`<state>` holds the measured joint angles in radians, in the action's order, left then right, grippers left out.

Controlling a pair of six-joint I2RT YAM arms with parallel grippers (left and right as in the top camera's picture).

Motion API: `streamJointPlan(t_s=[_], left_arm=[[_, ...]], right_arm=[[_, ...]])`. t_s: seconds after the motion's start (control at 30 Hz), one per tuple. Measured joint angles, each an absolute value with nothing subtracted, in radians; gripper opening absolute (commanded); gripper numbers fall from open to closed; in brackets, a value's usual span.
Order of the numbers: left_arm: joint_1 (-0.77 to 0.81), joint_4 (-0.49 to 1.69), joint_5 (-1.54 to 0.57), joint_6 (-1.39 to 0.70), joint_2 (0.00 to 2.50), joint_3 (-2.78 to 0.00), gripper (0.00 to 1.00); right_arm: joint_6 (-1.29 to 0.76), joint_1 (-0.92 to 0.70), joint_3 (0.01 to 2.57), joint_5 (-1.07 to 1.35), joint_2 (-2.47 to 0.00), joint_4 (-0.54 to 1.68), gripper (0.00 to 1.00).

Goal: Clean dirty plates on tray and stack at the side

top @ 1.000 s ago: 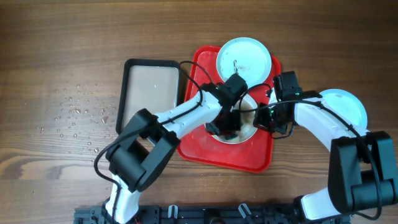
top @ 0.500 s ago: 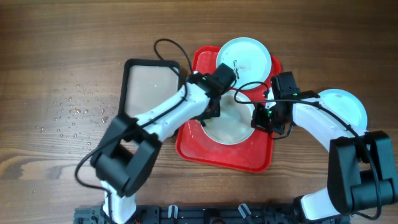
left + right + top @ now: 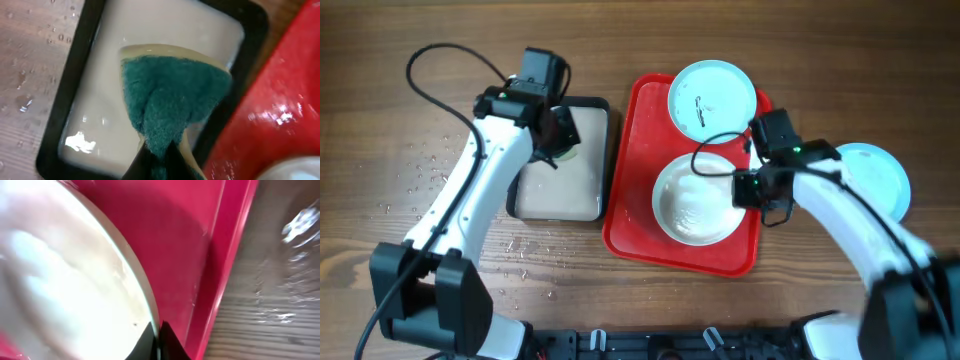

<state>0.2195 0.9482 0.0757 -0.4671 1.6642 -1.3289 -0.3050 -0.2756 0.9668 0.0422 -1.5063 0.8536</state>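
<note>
- The left gripper (image 3: 159, 162) was seen clamped on a green sponge (image 3: 170, 100), whose yellow edge was turned away from the fingers. It was held above the beige tray (image 3: 150, 30) with the black rim.
- The right gripper (image 3: 157, 340) was seen pinched on the right rim of the white plate (image 3: 60, 280).
- That plate was found held up over the near half of the red tray (image 3: 635, 150), its surface pale and glossy.
- A pale blue plate (image 3: 710, 95) with thin black smears was noted at the tray's far end, just beside the white one.
- A second pale blue plate (image 3: 885, 170) was recorded on the table (image 3: 820, 40) right of the red tray, partly hidden by the right arm.
- Water droplets (image 3: 440, 180) were noted on the wood left of the beige tray.
</note>
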Motion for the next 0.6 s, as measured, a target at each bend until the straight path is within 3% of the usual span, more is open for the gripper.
streamJointPlan(t_s=[0.17, 0.37, 0.6], left_arm=[[0.133, 0.869, -0.038, -0.429, 1.679, -1.206, 0.04], [0.125, 0.848, -0.107, -0.419, 1.679, -1.206, 0.04], [0.125, 0.848, -0.116, -0.416, 1.679, -1.206, 0.04]], right_arm=[[-0.309, -0.491, 1.024, -0.304, -1.332, 0.862, 0.04], [-0.300, -0.738, 1.024, -0.728, -1.331, 0.871, 0.04], [-0.251, -0.931, 1.024, -1.032, -1.331, 0.871, 0.04]])
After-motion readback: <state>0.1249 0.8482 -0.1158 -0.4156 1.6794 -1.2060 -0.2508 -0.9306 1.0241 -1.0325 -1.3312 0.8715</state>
